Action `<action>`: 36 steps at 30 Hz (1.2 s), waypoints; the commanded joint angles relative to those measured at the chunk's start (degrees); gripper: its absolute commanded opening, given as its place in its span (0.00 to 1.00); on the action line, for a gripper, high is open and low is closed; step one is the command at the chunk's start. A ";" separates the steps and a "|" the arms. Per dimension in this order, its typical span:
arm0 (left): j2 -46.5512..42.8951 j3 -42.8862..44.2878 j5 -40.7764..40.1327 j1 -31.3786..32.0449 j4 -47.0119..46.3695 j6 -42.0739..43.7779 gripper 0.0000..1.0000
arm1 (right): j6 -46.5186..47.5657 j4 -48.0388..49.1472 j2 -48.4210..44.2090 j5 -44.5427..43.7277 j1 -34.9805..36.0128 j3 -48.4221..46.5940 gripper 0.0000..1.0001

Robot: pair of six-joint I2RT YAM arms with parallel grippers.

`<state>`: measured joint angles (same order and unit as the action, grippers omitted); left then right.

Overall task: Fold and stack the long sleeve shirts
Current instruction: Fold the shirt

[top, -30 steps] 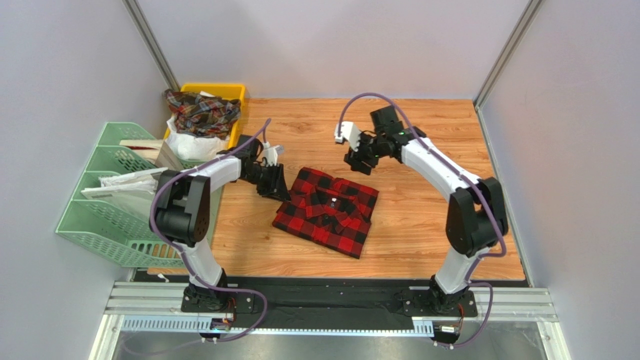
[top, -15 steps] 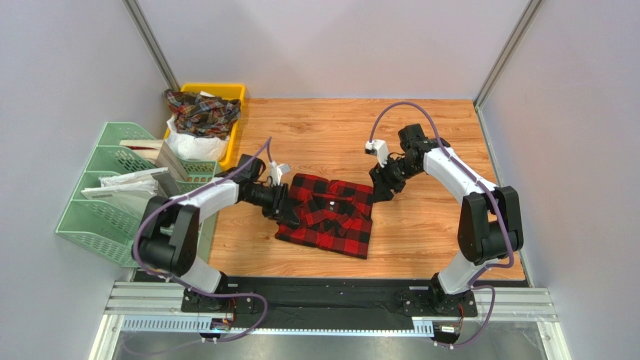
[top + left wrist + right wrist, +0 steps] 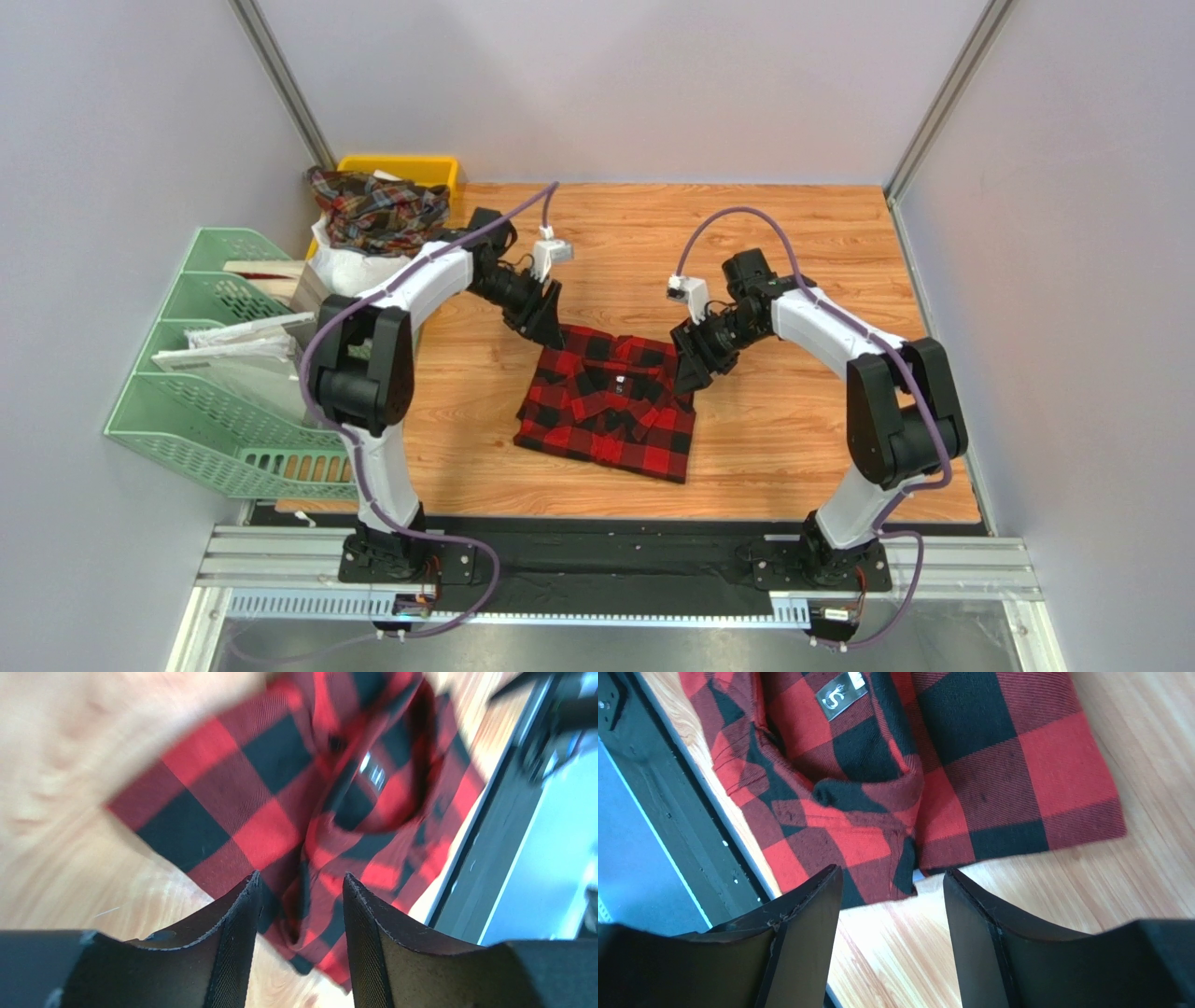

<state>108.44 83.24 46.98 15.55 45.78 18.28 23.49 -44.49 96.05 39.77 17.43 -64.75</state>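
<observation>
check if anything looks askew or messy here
The folded red-and-black shirt lies turned at an angle to the edges of the table, not square with them. In the yellow bin at the far left, a darker plaid shirt sits crumpled, heaped above the rim. Nothing looks damaged.

light: bright, even; shadows: soft; left wrist view: motion-blurred

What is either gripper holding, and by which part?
Nothing. The left gripper and right gripper both stand open over the shirt, with no cloth between their fingers.
</observation>
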 commanded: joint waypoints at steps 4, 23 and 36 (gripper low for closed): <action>6.43 3.77 -0.75 0.80 16.62 21.17 0.56 | -1.78 5.12 4.58 -2.59 2.52 0.24 0.61; 9.77 2.71 -0.75 1.41 18.12 24.78 0.43 | 0.42 4.15 6.43 -3.65 5.86 1.73 0.30; 6.87 3.68 -0.31 1.50 20.22 23.82 0.03 | -0.37 1.60 1.86 -3.99 5.86 -0.46 0.00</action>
<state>117.91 84.93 44.99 16.80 65.19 40.88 23.35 -42.50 100.07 35.59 22.98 -63.59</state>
